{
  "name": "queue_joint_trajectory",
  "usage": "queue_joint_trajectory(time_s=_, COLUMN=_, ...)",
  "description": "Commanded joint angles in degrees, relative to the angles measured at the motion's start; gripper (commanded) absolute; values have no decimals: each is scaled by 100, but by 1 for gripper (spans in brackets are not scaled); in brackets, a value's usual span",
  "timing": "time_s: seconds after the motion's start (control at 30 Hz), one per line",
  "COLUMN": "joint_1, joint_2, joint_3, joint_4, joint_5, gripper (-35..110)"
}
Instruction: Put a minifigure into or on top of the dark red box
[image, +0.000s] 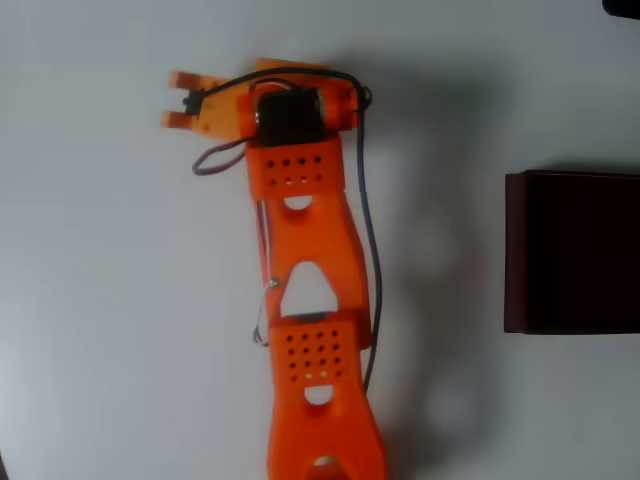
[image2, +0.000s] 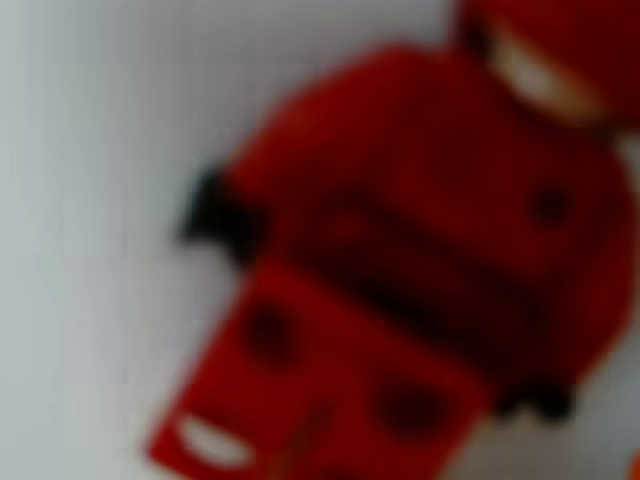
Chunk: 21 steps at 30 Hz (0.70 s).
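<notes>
Seen from overhead, your orange arm (image: 305, 300) reaches up the white table (image: 100, 300), its gripper (image: 178, 100) pointing left with fingertips a narrow gap apart; whether anything sits between them you cannot tell. The dark red box (image: 575, 252) lies well apart at the right edge. The wrist view has the minifigure (image2: 420, 260) close up, blurred and tilted, on the pale surface.

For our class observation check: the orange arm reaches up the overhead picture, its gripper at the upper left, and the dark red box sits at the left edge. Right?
Not quite. In the overhead view the dark red box sits at the right edge, not the left. The arm does reach up the picture, with its gripper at upper left.
</notes>
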<state>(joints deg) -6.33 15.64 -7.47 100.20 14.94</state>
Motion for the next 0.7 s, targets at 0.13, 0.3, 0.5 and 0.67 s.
queue_joint_trajectory(time_s=0.13, joint_1=229, joint_2=193, joint_3=18, joint_4=396, joint_5=2127, gripper=20)
queue_joint_trajectory(time_s=0.3, joint_1=141, joint_2=202, joint_3=334, joint_4=475, joint_5=2971, gripper=20)
queue_joint_trajectory(time_s=0.5, joint_1=-308, joint_2=290, joint_3=642, joint_4=475, joint_5=4201, gripper=20)
queue_joint_trajectory(time_s=0.67, joint_1=-589, joint_2=439, joint_3=949, joint_4=492, joint_5=4869, gripper=20)
